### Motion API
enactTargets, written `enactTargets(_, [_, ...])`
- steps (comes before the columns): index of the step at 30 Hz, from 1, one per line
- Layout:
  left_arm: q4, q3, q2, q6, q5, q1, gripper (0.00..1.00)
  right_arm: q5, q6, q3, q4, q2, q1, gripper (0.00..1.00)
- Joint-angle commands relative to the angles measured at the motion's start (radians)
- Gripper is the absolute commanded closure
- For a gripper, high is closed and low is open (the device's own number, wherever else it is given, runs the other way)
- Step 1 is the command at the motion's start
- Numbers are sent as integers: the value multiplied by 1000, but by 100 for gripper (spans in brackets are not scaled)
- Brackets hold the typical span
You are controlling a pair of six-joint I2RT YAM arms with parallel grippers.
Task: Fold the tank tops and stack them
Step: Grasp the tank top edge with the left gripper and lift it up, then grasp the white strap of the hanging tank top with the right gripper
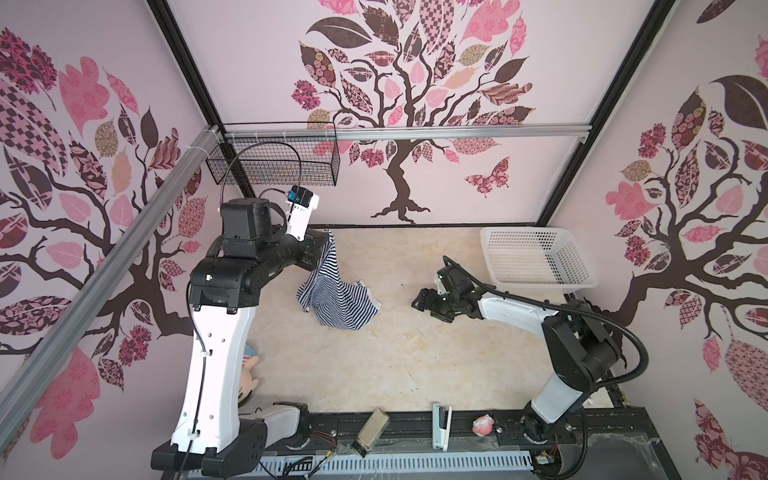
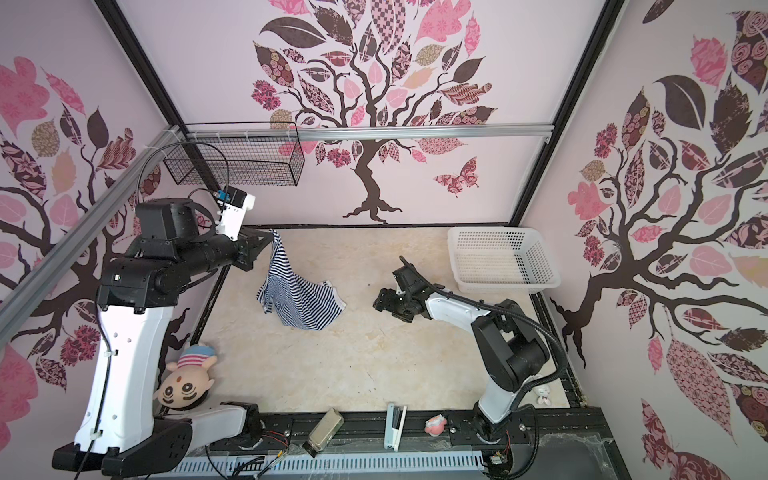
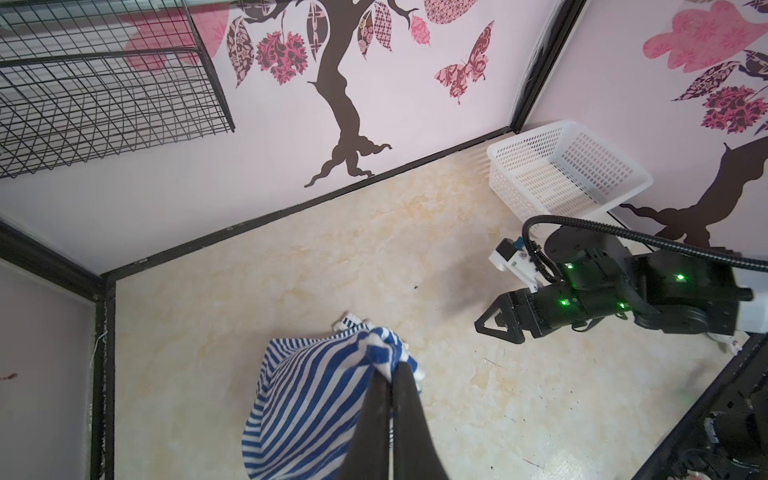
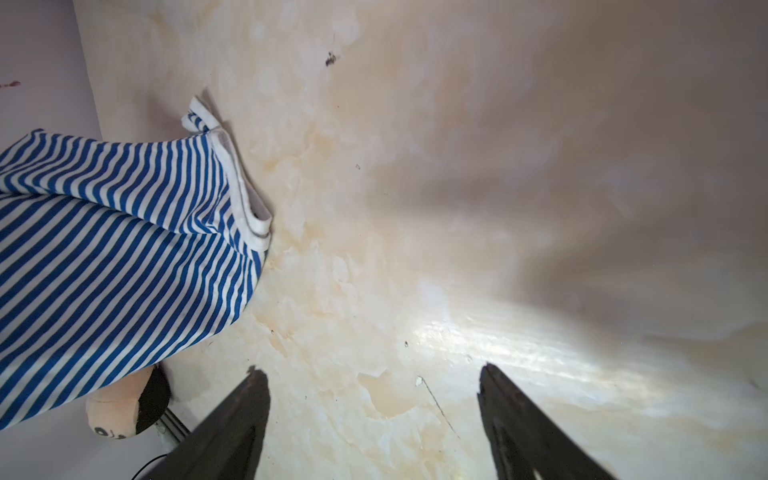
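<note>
Clamped shut with the left gripper (image 3: pixel 392 372) on a bunched edge of the tank top (image 1: pixel 338 297), held up near the far left corner of the table (image 1: pixel 395 365), lower part pooled on the surface beneath; probably to let the cloth hang and open out. Spread wide and empty at the right gripper (image 4: pixel 370 374), low toward mid-table, apart from the white-trimmed edge; likely readied for a second hold. No fold made yet, nothing stacked.

Probably a robotics lab cell: decal-covered walls (image 1: pixel 257 75) on aluminium framing (image 1: pixel 415 134) box in a marble-patterned tabletop (image 1: pixel 374 365). A left arm (image 1: pixel 212 353) and a right arm (image 1: pixel 552 395) stand on a black rail (image 1: pixel 409 420) at its near edge.
</note>
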Motion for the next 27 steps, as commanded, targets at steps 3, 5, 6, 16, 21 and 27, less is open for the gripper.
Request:
enactTargets(3, [-5, -57, -68, 45, -18, 0, 100, -22, 18, 173, -27, 106, 71, 21])
enactTargets(5, [6, -84, -93, 43, -22, 0, 100, -34, 8, 235, -37, 163, 94, 25])
enactTargets(6, [10, -97, -105, 42, -23, 0, 100, -31, 2, 272, -50, 193, 107, 27])
enactTargets(16, [14, -169, -181, 31, -36, 0, 100, 39, -58, 553, -183, 456, 163, 37])
enactTargets(21, [15, -199, -201, 27, -43, 0, 100, 14, -67, 632, -178, 538, 195, 38])
enactTargets(27, [15, -211, -222, 33, -63, 1, 100, 28, -74, 722, -206, 622, 216, 48])
